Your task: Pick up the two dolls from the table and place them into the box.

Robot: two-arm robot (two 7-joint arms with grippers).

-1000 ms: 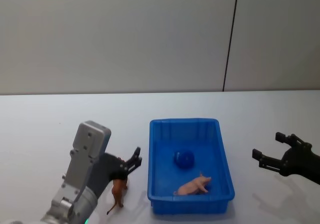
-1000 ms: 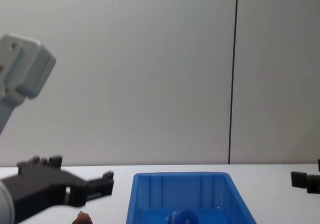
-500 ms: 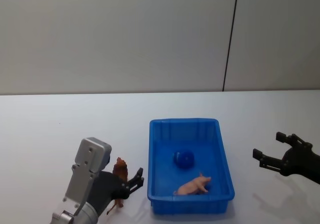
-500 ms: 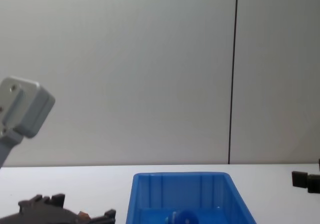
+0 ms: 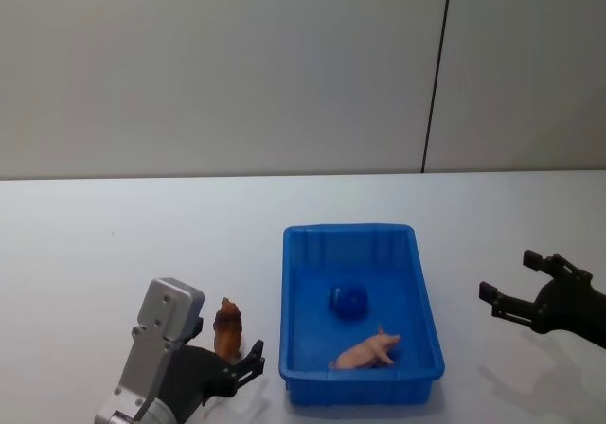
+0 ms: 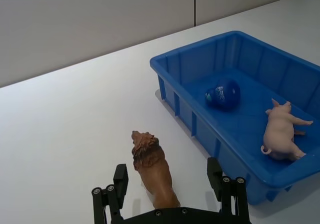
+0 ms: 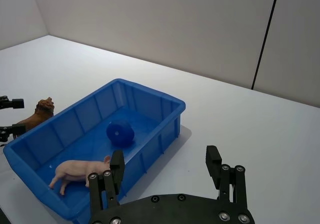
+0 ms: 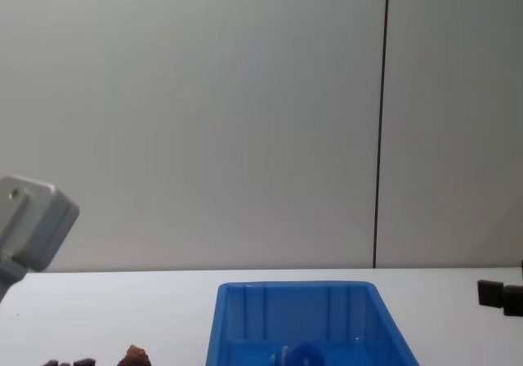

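**One doll in, lion left**

A blue bulb-shaped object lies inside the blue bin [image 5: 289,312], beside a pink pig [image 5: 365,351]. The lion figure [image 6: 153,167] stands left of the bin, between the left gripper's [image 6: 170,188] spread jaws, ungrasped. The right gripper [image 5: 519,290] waits right of the bin, jaws spread.

No legible text, label, brand, number or sign on any item; the blue bulb-shaped object lying in the box [image 6: 172,79] carries a small pale marking on its side, too small to read.
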